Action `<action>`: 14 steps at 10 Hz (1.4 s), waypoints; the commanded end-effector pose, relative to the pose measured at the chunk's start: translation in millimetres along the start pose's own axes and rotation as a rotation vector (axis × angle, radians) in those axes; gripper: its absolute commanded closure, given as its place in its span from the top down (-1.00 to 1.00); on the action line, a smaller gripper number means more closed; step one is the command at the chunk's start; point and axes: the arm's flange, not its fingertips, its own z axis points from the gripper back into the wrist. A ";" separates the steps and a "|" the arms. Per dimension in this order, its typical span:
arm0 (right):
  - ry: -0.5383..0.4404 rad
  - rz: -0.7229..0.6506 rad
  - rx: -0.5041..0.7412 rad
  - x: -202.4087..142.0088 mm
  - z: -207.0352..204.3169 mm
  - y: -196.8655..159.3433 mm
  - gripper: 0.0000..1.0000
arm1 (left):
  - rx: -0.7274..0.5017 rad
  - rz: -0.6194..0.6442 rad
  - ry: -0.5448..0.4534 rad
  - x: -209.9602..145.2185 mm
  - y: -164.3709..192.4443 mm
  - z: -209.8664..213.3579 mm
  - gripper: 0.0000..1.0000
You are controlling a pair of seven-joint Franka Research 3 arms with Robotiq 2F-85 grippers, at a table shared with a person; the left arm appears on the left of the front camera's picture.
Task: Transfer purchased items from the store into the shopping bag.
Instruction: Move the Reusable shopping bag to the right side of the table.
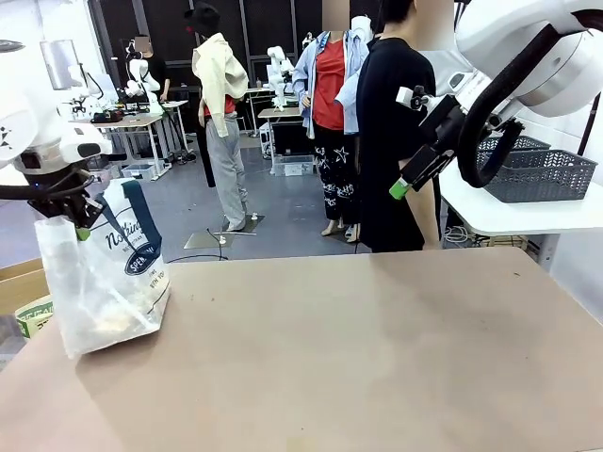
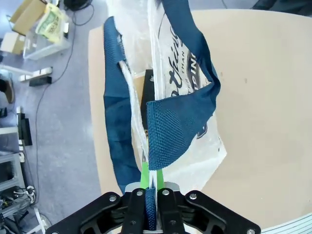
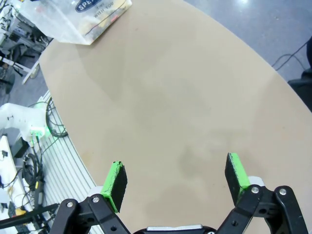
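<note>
Shopping bag (image 1: 104,287): standing at the table's left edge, on the robot's left; translucent, slumped slightly, navy oval logo facing the middle of the table.
Bag handle (image 2: 178,124): navy webbing, both straps hanging slack, folded over the bag's sides.
Left gripper (image 1: 80,215): clamped tight on the bag's white rim at the end of its mouth; green pads pressed together around the rim in the left wrist view (image 2: 151,187).
Right gripper (image 1: 403,185): raised high over the far right of the table, near the standing person (image 1: 391,141); fingers spread wide, nothing between them (image 3: 178,178).
Purchased items (image 1: 108,325): yellowish-tan shapes visible through the plastic at the bag's bottom; count not readable. One dark boxy shape (image 2: 148,95) inside the mouth, identity unclear.
Table (image 1: 377,358): tan surface, bare apart from the bag.
Grey basket (image 1: 537,174): on a white side table at far right, contents not visible.
Progress: judged late or finished; goods appear bagged, none lying loose on the table.
Remaining: possibly goods from the basket, if any; otherwise only handling of the bag itself.
</note>
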 end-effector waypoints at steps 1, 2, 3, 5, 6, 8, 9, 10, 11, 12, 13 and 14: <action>0.012 0.001 0.001 1.5 1.1 -1.2 1.00 | -0.096 0.034 0.041 -5.5 -3.2 -2.1 -1.00; 0.012 0.001 0.001 1.5 1.1 -1.2 1.00 | 0.000 0.000 0.000 0.0 0.0 0.0 -1.00; 0.012 0.001 0.001 1.5 1.1 -1.2 1.00 | 0.000 0.000 0.000 0.0 0.0 0.0 -1.00; 0.012 0.001 0.001 1.5 1.1 -1.2 1.00 | 0.000 0.000 0.000 0.0 0.0 0.0 -1.00; 0.012 0.001 0.001 1.5 1.1 -1.2 1.00 | 0.000 0.000 0.000 0.0 0.0 0.0 -1.00; 0.012 0.001 0.001 1.5 1.1 -1.2 1.00 | 0.000 0.000 0.000 0.0 0.0 0.0 -1.00; 0.012 0.001 0.001 1.5 1.1 -1.2 1.00 | 0.000 0.000 0.000 0.0 0.0 0.0 -1.00; 0.012 0.001 0.001 1.5 1.1 -1.2 1.00 | -0.021 0.008 0.010 -2.0 -3.2 -1.7 -0.78; 0.012 0.001 0.001 1.5 1.1 -1.2 1.00 | -0.014 0.009 0.014 -1.7 -3.0 0.3 -0.39; 0.012 0.001 0.001 1.5 1.1 -1.2 1.00 | -0.006 0.010 0.016 -1.6 -2.6 0.8 0.01; 0.012 0.001 0.001 1.5 1.1 -1.2 1.00 | -0.003 0.020 0.014 -0.1 -2.7 3.5 0.41; 0.012 0.001 0.001 1.5 1.1 -1.2 1.00 | -0.003 0.026 0.008 3.9 -4.2 8.7 0.81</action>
